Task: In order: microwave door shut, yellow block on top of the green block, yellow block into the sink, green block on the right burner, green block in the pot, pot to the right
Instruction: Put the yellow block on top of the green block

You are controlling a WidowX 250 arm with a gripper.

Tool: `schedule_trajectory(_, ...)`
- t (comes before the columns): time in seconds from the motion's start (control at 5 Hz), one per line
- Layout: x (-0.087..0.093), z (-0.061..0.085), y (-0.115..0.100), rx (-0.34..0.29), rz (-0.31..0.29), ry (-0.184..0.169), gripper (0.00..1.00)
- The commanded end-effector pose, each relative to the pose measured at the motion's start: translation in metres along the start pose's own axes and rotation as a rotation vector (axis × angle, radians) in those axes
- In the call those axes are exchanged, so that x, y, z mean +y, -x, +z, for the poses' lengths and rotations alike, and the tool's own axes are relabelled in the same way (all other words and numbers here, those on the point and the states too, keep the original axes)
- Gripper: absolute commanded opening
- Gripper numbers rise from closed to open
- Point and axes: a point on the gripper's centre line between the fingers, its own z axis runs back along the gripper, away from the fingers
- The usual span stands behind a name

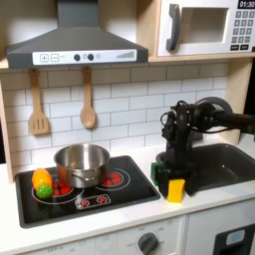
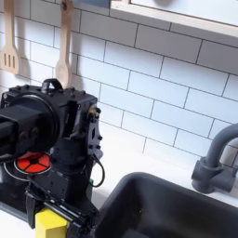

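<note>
my claw (image 1: 175, 171) sits low over the yellow block (image 1: 176, 189) on the desk edge beside the sink (image 1: 224, 164), grip unclear, green block (image 1: 160, 171) just behind, so a nudge could drop yellow early.

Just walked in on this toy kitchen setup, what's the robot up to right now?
The arm's hand is down at the counter's edge beside the sink, right over the yellow block and the green block; whether it grips either I can't tell. The microwave door looks shut. The pot sits on the cooktop.
</note>
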Motion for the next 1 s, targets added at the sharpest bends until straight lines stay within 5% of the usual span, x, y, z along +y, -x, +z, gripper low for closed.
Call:
schedule_trajectory(0.0,0.000,-0.001,-0.001,0.003,0.004,0.005,0.00)
schedule_trajectory(0.6,-0.002,0.009,0.001,0.005,-0.014,0.023,0.00)
schedule_trajectory(0.8,0.002,0.026,-0.006,-0.012,-0.003,0.017,0.00)
